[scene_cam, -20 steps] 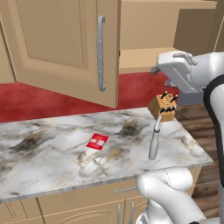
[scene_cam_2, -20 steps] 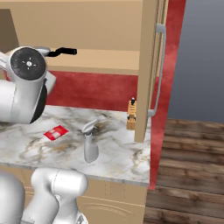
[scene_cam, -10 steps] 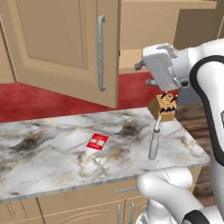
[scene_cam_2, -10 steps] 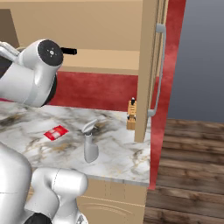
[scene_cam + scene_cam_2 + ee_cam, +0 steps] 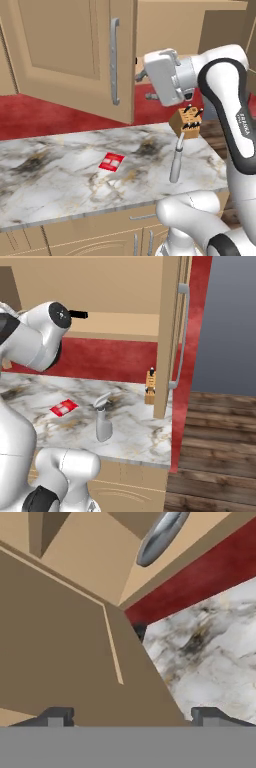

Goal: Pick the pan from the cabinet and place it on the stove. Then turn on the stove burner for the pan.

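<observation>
Claw [image 5: 132,716]: released. Both tips [image 5: 57,716] sit wide apart at the bottom of the hand view, nothing between them, nothing held.

Position: in the left base view my hand is up at shelf height, just right of the open left door of the cabinet [image 5: 65,45], well above the counter [image 5: 50,175]. The claw end points left, toward the cabinet opening. The hand view looks along a tan cabinet panel, with the pan's silver bowl at the top. The red back wall [image 5: 200,577] and marble counter are off to the right.

Pan [image 5: 79,314]: in the cabinet, on the shelf. The right base view shows the black tip of its handle poking out to the right, past my arm joint. The bowl is hidden behind my arm there. A small dark spot at the panel edge in the hand view is too small to identify.

Cabinet: both doors open. The right door stands edge-on in the right base view with its bar handle [image 5: 182,331] facing right.

Counter items, all apart from me:
- red packet [image 5: 111,161], flat, mid counter
- grey spray bottle [image 5: 176,160], upright, near the front right
- knife block [image 5: 186,120], far right corner, against the back wall, beside the right door
</observation>
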You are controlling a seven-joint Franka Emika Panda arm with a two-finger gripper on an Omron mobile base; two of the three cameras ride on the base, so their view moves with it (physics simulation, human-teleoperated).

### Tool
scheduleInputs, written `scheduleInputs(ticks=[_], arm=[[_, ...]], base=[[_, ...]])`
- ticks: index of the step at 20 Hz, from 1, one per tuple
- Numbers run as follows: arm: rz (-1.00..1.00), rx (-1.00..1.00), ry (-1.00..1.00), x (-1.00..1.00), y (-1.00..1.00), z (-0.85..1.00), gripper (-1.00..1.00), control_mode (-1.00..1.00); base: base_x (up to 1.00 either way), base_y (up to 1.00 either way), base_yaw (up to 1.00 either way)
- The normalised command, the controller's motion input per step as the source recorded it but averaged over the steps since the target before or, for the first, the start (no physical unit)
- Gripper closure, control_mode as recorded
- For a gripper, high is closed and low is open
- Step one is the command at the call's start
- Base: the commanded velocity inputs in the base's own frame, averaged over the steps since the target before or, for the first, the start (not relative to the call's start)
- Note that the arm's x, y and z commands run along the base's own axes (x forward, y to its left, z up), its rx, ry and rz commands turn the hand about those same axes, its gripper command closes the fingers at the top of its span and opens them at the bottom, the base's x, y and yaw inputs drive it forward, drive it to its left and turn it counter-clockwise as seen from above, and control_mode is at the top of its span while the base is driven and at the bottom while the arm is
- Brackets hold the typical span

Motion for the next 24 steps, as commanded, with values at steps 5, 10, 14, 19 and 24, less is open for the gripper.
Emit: scheduleInputs(ticks=[5, 10, 14, 19, 24], arm=[[0.12, 0.0, 0.0, -0.38, 0.66, -0.05, -1.0, -1.0], [0.13, 0.0, 0.0, -0.36, 0.83, -0.14, -1.0, -1.0], [0.13, 0.0, 0.0, -0.27, 0.89, -0.2, -1.0, -1.0], [0.13, 0.0, 0.0, -0.17, 0.89, -0.19, -1.0, -1.0], [0.09, 0.0, 0.0, -0.02, 0.86, -0.15, -1.0, -1.0]], base=[[0.0, 0.0, 0.0], [0.0, 0.0, 0.0], [0.0, 0.0, 0.0], [0.0, 0.0, 0.0], [0.0, 0.0, 0.0]])
